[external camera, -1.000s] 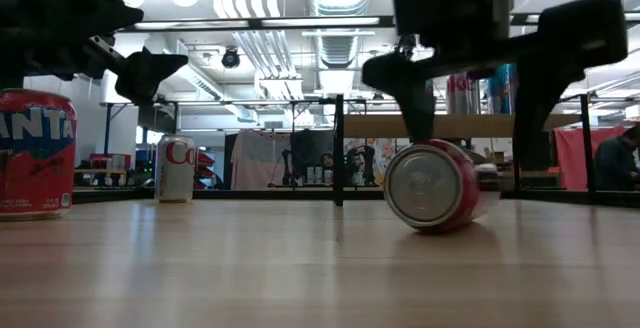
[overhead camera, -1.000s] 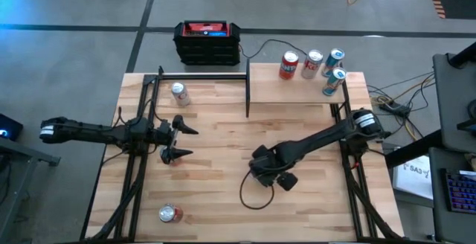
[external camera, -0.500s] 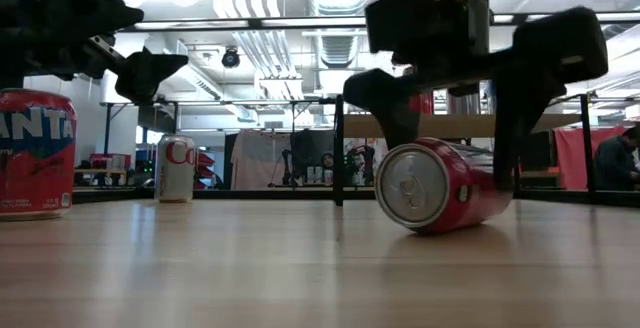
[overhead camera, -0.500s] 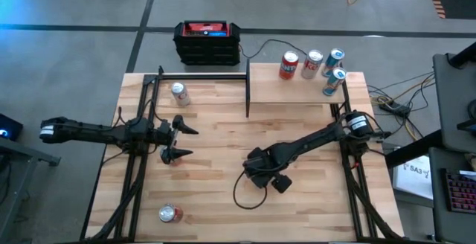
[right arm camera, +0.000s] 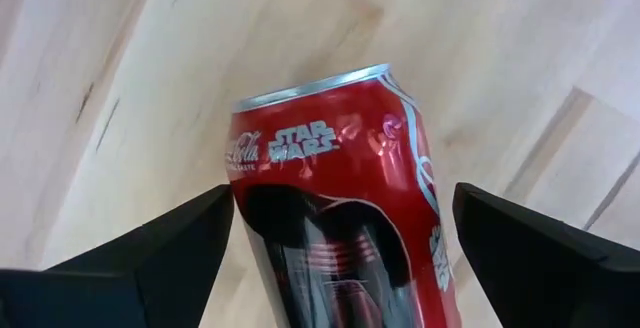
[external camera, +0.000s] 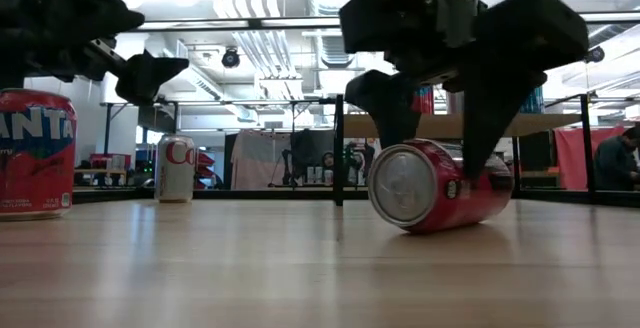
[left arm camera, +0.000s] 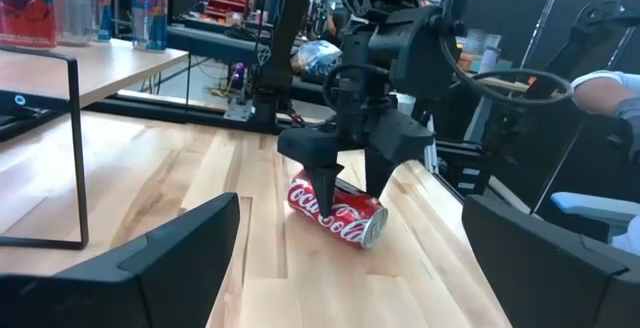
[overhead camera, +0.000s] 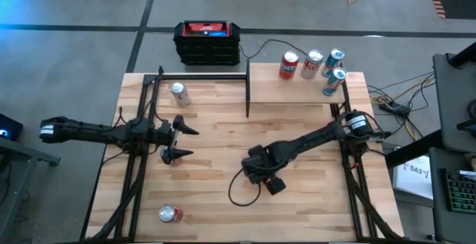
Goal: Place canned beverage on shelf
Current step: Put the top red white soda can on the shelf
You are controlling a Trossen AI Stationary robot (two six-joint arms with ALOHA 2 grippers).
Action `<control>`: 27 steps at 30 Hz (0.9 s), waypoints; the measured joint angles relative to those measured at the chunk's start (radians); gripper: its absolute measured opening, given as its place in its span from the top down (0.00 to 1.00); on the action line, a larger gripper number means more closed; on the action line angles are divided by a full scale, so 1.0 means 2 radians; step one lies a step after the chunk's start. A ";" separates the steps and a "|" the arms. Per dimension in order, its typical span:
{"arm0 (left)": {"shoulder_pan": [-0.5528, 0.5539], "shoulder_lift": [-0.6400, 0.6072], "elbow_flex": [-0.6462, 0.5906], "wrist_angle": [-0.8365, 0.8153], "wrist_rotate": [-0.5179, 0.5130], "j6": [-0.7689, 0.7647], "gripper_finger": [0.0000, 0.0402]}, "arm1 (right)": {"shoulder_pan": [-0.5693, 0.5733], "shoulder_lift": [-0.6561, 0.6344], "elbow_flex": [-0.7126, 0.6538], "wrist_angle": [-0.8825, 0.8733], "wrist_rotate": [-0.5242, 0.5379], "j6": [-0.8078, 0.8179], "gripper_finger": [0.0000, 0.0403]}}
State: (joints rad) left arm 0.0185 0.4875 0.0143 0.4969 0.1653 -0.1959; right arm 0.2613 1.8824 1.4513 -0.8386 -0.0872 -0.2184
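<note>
High: right gripper is lowered mid-table over the tipped can, mostly hidden; shelf lies well apart. Left gripper is parked open.

Low: fingers are spread, straddling the can, not clamped. Closing should be centred across the body so rolling is avoided.

Right wrist: can is seen between both fingers.

From above, my right gripper hides the lying red can. In the low view the Fanta can is cut by the edge.
</note>
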 joint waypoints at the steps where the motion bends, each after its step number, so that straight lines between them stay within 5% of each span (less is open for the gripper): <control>1: 0.000 0.001 0.000 0.000 0.000 0.000 0.08 | -0.001 0.001 0.000 0.006 0.000 0.012 0.11; 27: 0.000 0.043 0.000 0.000 0.000 0.000 0.08 | -0.009 0.053 0.000 0.048 -0.009 0.144 0.11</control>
State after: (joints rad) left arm 0.0185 0.5735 0.0143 0.4965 0.1650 -0.1959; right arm 0.2433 1.9881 1.4521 -0.7426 -0.1053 0.0687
